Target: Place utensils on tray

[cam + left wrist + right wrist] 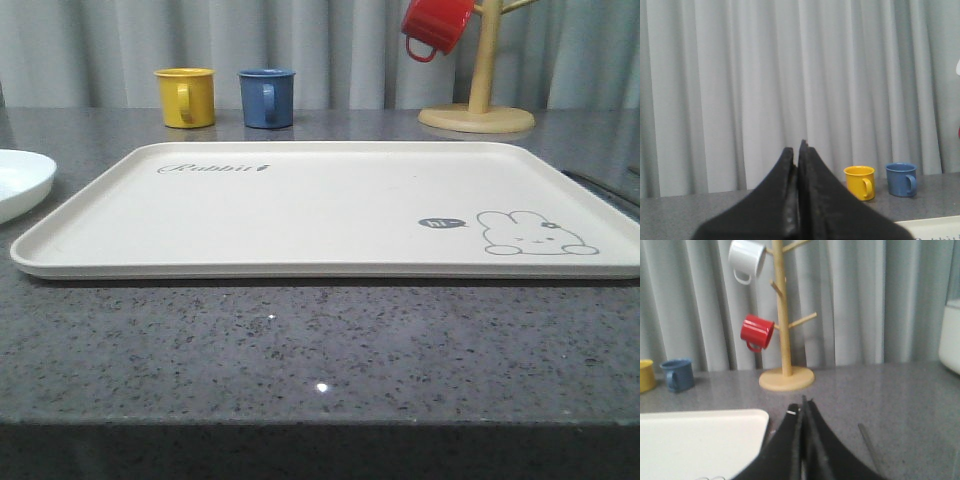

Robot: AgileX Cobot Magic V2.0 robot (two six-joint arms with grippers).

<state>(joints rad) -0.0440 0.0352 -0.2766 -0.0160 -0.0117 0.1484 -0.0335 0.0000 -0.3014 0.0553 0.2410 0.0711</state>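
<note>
Mugs and a wooden stand along the curtain

Yellow mug (185, 97) and blue mug (267, 98) side by side, red mug (757, 332) and white mug (746, 259) hanging on the mug tree (785, 325), white plate (20, 182) far left

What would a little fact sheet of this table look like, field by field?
tray: cream tray with rabbit drawing, nothing lying on it
cups on table: yellow mug beside blue mug, behind the tray
mug tree: wooden mug tree holding a red mug and a white mug
plate: white plate left of the tray
left gripper: jaws together, holding nothing
right gripper: jaws together, holding nothing
</note>
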